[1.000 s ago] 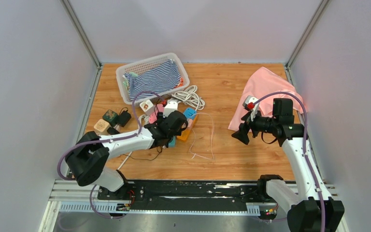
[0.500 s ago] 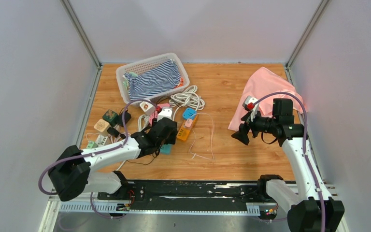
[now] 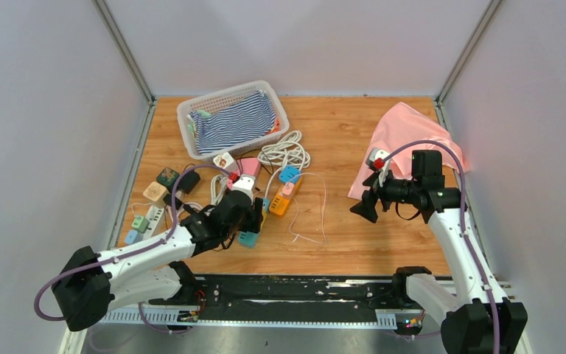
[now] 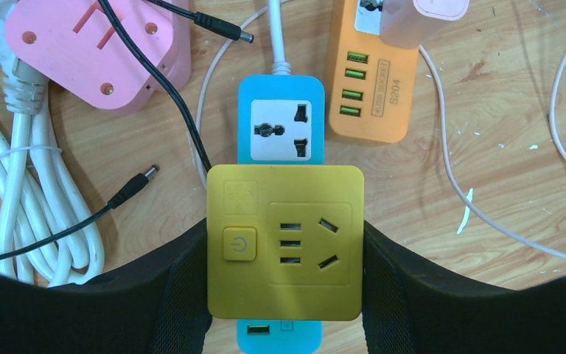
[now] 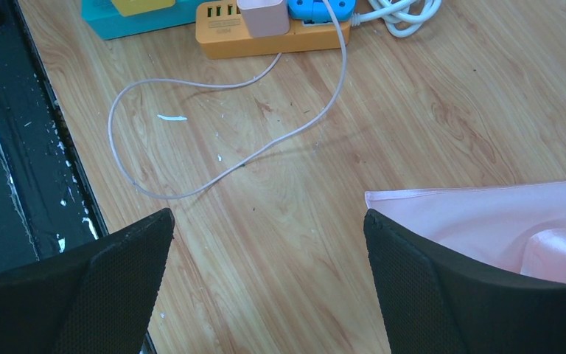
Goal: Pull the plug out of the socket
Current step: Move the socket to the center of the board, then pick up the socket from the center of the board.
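A yellow cube plug (image 4: 285, 242) with a power button sits on top of a blue socket strip (image 4: 281, 129). My left gripper (image 4: 285, 251) is shut on the plug, one black finger against each side. Whether its pins are still in the strip is hidden beneath it. From above, the left gripper (image 3: 245, 215) hangs low over the blue socket strip (image 3: 249, 238) near the table's front. The right gripper (image 5: 265, 243) is open and empty above bare wood beside a pink cloth (image 5: 486, 214), and in the top view the right gripper (image 3: 361, 208) is far right of the strips.
An orange strip (image 3: 281, 203) with a pink charger lies beside the blue one. A pink socket block (image 4: 96, 51), white coiled cable (image 3: 286, 150), black barrel-plug leads (image 4: 133, 188) and a thin white wire (image 3: 317, 214) crowd around. A basket (image 3: 184, 110) stands at the back left, small adapters (image 3: 155, 193) to the left.
My left arm has drawn back toward the near left, still gripping the yellow plug, and the blue strip has slid along with it. The right arm has barely shifted.
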{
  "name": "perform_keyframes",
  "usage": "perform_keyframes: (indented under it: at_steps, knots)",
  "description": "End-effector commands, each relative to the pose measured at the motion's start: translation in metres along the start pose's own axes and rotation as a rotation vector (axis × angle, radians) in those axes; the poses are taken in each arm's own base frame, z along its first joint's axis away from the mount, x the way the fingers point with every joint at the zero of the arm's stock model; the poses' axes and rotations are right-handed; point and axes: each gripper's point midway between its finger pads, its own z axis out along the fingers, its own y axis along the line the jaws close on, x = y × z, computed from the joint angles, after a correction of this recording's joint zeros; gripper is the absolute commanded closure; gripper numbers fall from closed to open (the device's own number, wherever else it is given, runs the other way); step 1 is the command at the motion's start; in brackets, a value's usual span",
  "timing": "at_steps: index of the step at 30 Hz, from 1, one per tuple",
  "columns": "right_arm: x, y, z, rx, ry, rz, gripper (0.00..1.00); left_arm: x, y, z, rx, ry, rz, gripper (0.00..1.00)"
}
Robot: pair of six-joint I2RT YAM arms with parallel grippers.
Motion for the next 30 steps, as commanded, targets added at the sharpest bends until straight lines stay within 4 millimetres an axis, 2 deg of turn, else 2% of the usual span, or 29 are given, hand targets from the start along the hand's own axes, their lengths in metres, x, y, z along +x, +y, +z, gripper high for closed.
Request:
perform_keyframes:
  at_steps: [1,10,12,15,21,23,26,30]
  knots:
    - [0.004,0.012,0.003,-0.049,0.001,0.008,0.00,0.021,-0.001,-0.002,0.031,0.080,0.039,0.92]
    - [0.004,0.014,0.004,-0.061,-0.001,0.016,0.00,0.045,-0.007,0.001,0.033,0.173,0.105,0.90]
    - [0.004,0.014,0.005,-0.066,0.001,0.017,0.00,0.048,-0.007,0.001,0.024,0.176,0.112,0.83]
    - [0.005,0.015,0.006,-0.072,0.004,0.019,0.00,0.049,-0.006,0.000,0.018,0.173,0.104,0.65]
    - [0.005,0.016,0.007,-0.078,0.007,0.019,0.00,0.038,-0.007,-0.004,0.019,0.139,0.090,0.22]
    - [0.005,0.016,0.007,-0.078,0.008,0.020,0.00,0.033,-0.008,-0.008,0.026,0.123,0.084,0.12]
    - [0.006,0.016,0.007,-0.078,0.008,0.019,0.00,0.026,-0.011,-0.014,0.053,0.094,0.073,0.01]
    - [0.005,0.016,0.007,-0.078,0.007,0.018,0.00,0.018,-0.013,-0.027,0.093,0.051,0.050,0.00]
